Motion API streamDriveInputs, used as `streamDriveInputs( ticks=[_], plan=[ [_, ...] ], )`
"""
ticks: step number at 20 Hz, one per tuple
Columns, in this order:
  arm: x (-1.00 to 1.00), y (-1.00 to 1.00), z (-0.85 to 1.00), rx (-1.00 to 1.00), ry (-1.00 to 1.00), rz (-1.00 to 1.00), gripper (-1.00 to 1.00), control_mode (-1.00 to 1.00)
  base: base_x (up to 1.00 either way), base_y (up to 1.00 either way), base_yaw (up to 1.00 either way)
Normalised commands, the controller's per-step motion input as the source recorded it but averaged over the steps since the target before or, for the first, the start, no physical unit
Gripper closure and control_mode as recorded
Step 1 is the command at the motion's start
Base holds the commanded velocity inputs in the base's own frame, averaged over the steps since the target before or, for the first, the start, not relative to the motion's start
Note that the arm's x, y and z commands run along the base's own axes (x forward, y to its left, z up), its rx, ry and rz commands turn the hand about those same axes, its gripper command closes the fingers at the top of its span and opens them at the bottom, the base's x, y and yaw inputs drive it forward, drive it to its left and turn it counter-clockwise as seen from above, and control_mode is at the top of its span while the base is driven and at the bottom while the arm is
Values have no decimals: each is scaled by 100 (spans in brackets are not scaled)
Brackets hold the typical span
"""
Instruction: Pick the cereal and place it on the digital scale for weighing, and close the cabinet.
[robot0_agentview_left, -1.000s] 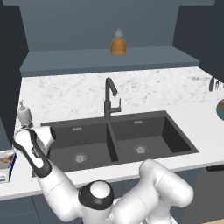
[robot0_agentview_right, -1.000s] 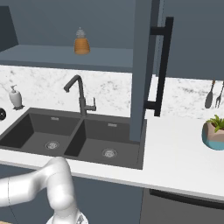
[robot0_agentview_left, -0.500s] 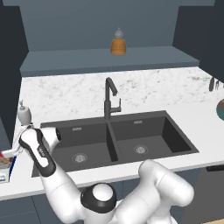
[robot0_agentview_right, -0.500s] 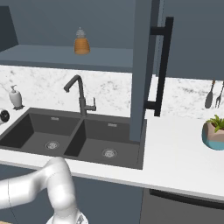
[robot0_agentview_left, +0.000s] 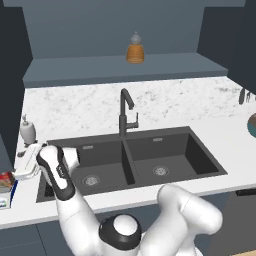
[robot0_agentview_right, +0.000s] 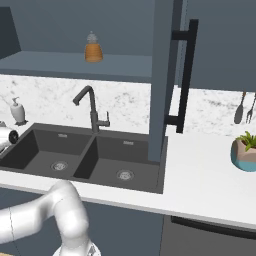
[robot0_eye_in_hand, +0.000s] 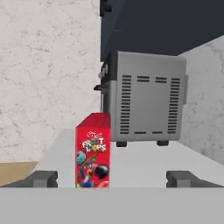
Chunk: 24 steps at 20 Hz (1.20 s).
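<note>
The cereal (robot0_eye_in_hand: 92, 151), a red box with colourful print, stands upright on a pale surface. In the left base view the cereal (robot0_agentview_left: 6, 180) rests on the digital scale (robot0_agentview_left: 7, 200), a low white device with a blue edge at the counter's far left. My gripper (robot0_eye_in_hand: 111, 179) is open, with its fingertips (robot0_eye_in_hand: 41, 178) apart on either side of the box and short of it, touching nothing. In the left base view the gripper (robot0_agentview_left: 24, 169) hangs just right of the cereal. The cabinet (robot0_agentview_right: 162, 80) door stands open, edge-on, with its long black handle (robot0_agentview_right: 185, 75) facing right.
A grey toaster oven (robot0_eye_in_hand: 146, 103) stands behind the cereal. A white soap dispenser (robot0_agentview_left: 27, 131) is left of the double sink (robot0_agentview_left: 130, 160), and a black faucet (robot0_agentview_left: 125, 112) rises behind it. An amber bottle (robot0_agentview_left: 135, 50) sits on the shelf. A potted plant (robot0_agentview_right: 245, 150) stands at the right.
The jaws have spread a little wider and the hand has drawn back to the right, away from the cereal. The box stays on the scale.
</note>
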Motion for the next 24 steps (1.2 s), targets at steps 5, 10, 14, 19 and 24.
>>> streamDriveInputs(
  ticks=[5, 10, 14, 19, 24],
  plan=[
    [-58, -72, 31, 20, -28, -1, -100, -100, 0, 0, 0],
    [-61, -74, 72, 26, -42, -10, -100, -100, 0, 0, 0],
    [-42, -79, 87, 26, -36, -19, -100, -100, 0, 0, 0],
    [-40, -68, 97, 22, -30, -29, -100, -100, 0, 0, 0],
    [-39, -76, 100, 12, -8, -42, -100, -100, 0, 0, 0]
  ],
)
